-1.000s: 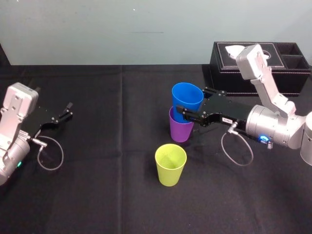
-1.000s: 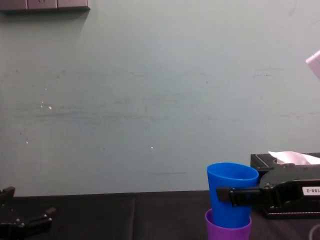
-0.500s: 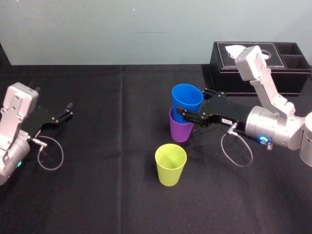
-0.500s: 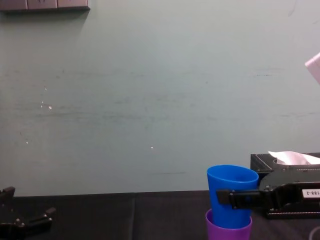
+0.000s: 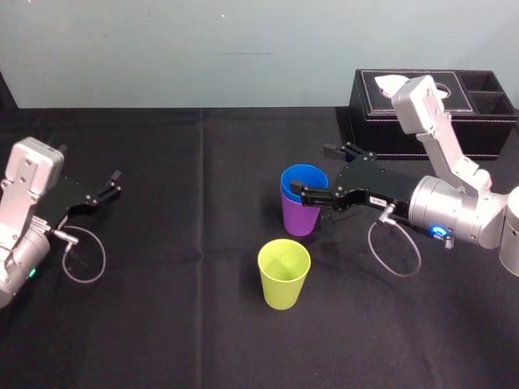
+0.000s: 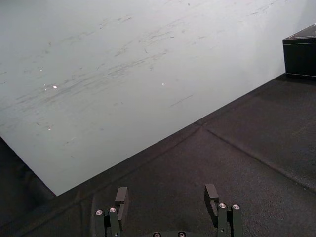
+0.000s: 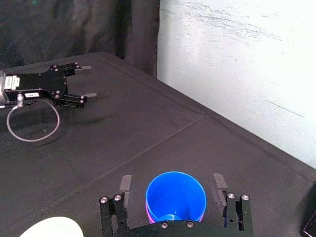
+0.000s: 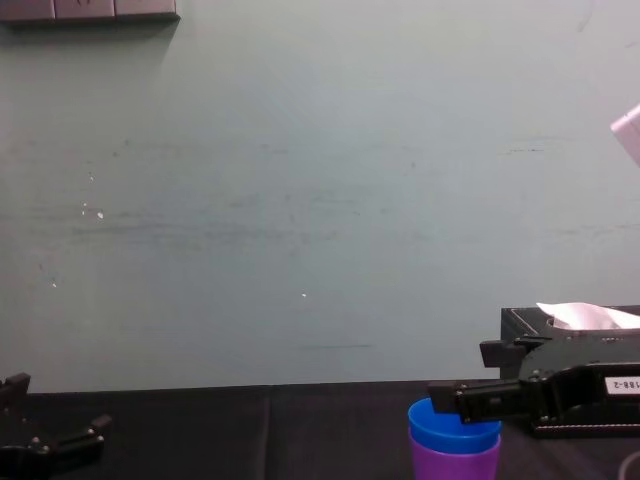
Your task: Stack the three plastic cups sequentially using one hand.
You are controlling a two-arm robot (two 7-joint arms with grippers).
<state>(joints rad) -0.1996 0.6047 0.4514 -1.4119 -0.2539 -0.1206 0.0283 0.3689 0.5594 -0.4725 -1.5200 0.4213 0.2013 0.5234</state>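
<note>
Left gripper [image 5: 114,183]: parked at the 9 o'clock edge of the black table [image 5: 186,340], fingers spread wide, nothing between them. My left wrist view agrees: both fingers [image 6: 121,196] stand apart over bare cloth.

Yellow-green cup [image 5: 284,274]: upright, mouth up, alone on the cloth. It stands at about 7 o'clock from the other two cups, near them but not touching.

Purple cup [image 5: 298,219]: upright near the table's middle. The blue cup [image 5: 302,178] sits nested inside it, mouth up, with only its rim band showing above the purple rim. The chest view shows the same: a blue band on top, purple body below.

Right gripper [image 5: 312,168]: reaches in from 3 o'clock, level with the blue rim. Fingers wide, one on each side of the nested pair. In the right wrist view each finger [image 7: 126,184] stands clear of the blue wall, with a gap of cloth on both sides. I hold nothing. The small white label shows on the gripper body.

Black tissue box [image 5: 438,121]: at roughly 1 o'clock from the nested cups, against the back wall, well apart from them, white tissue poking out of its top.
</note>
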